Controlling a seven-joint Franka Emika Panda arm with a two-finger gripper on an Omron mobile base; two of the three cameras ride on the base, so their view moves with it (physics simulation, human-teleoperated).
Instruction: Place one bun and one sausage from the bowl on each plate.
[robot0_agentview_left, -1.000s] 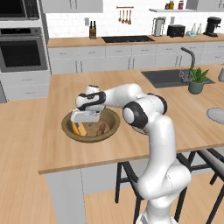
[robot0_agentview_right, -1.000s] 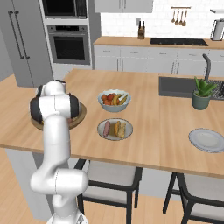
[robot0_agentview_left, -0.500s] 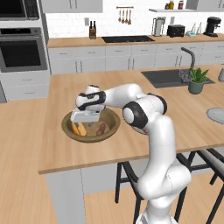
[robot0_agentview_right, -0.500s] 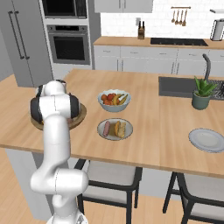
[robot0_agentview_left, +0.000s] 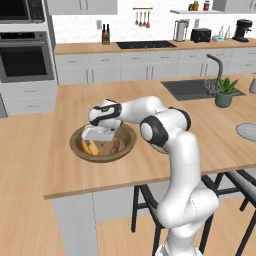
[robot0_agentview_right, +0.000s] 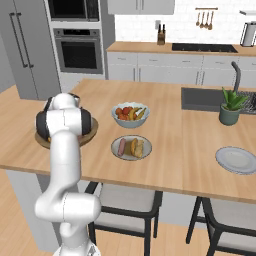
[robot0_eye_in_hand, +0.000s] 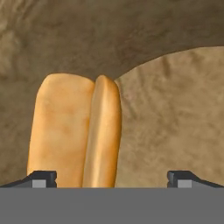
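Tool (robot0_agentview_left: 94, 142) hung low inside the brown bowl (robot0_agentview_left: 128, 134) at the near left of the table (robot0_agentview_left: 75, 170), fingers spread wide and holding nothing. In the hand view the tool (robot0_eye_in_hand: 111, 179) sat over the bun (robot0_eye_in_hand: 74, 131): its left tip overlapped the bun's left part and its right tip stood well clear to the right, with the bun offset toward the left tip and its long axis running straight away from the camera, across the line between the tips. Judged not yet set for a straight descent and a squeeze across the bun's narrow width, though a small shift toward the bun might centre it. In the left base view the bun (robot0_agentview_left: 90, 147) lay in the bowl's left half, with a sausage (robot0_agentview_left: 115, 146) to its right, apart from it and clear of the tool. In the right base view the nearer plate (robot0_agentview_right: 131, 148) already carried a bun and a sausage; the far right plate (robot0_agentview_right: 239, 160) was bare, so this pick was judged to be for that one. The fruit bowl (robot0_agentview_right: 130, 114) stood behind the filled plate. Against the frames of a second and half a second earlier, the tool sat a shade lower in the bowl; jaws unchanged, bun, sausage and plates unmoved.
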